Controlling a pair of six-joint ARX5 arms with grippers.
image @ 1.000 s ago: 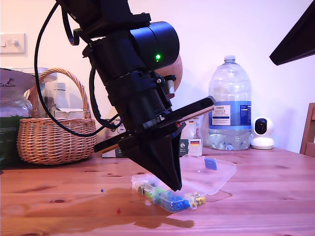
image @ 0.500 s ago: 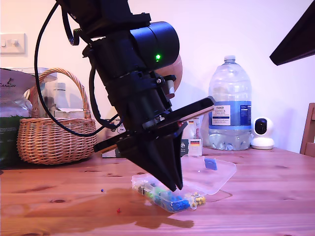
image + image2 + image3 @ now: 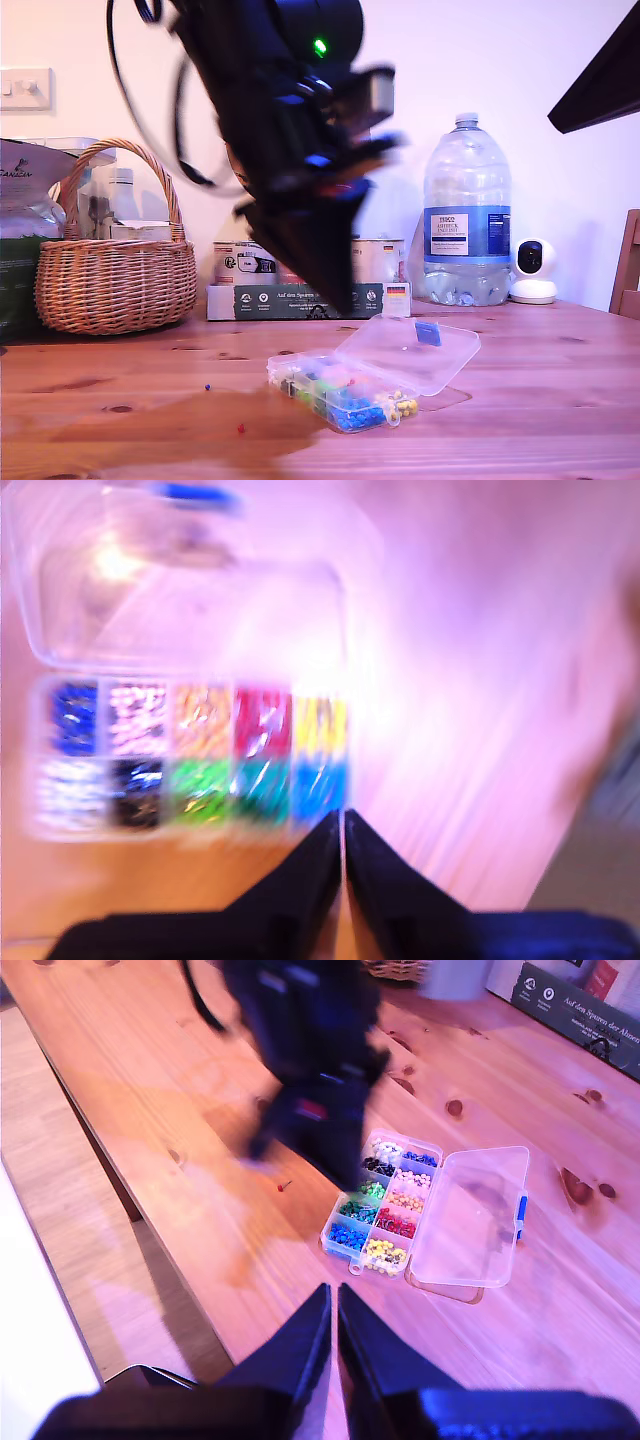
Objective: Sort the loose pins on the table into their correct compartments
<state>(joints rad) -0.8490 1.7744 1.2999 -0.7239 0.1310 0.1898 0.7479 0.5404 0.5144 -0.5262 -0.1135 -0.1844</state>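
The arm [image 3: 290, 130] filling the upper middle of the exterior view is black and blurred, with a rounded housing at the top bearing a small green light [image 3: 320, 46]. Black cables [image 3: 120, 90] loop along its upper-left side. It narrows to a dark pointed tip [image 3: 335, 290]. In each wrist view, two black tapering fingers [image 3: 375, 865] [image 3: 365, 1345] rise from the bottom edge.

The water bottle [image 3: 467, 215], behind my first gripper [image 3: 338, 296], has a blue label reading "Tesco Ashbeck". The dark box [image 3: 578, 1012] beside it carries white lettering, only partly legible.
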